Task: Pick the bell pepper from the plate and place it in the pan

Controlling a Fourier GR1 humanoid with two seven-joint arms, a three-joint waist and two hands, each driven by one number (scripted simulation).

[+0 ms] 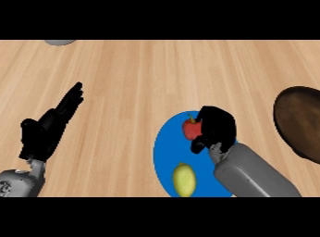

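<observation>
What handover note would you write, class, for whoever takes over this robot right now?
Left hand: open, fingers up, resting at the view's left, holding nothing.
Right hand: over the blue plate, fingers and thumb curled round the red pepper.
Pepper: on the plate, apparently not yet lifted; a yellow fruit lies nearer the robot.
Pan: right edge, partly cut off.
Done: reach, grasp.
Left: lift, carry right, set the pepper in the pan.

Pale wood-plank counter (156,74)
</observation>
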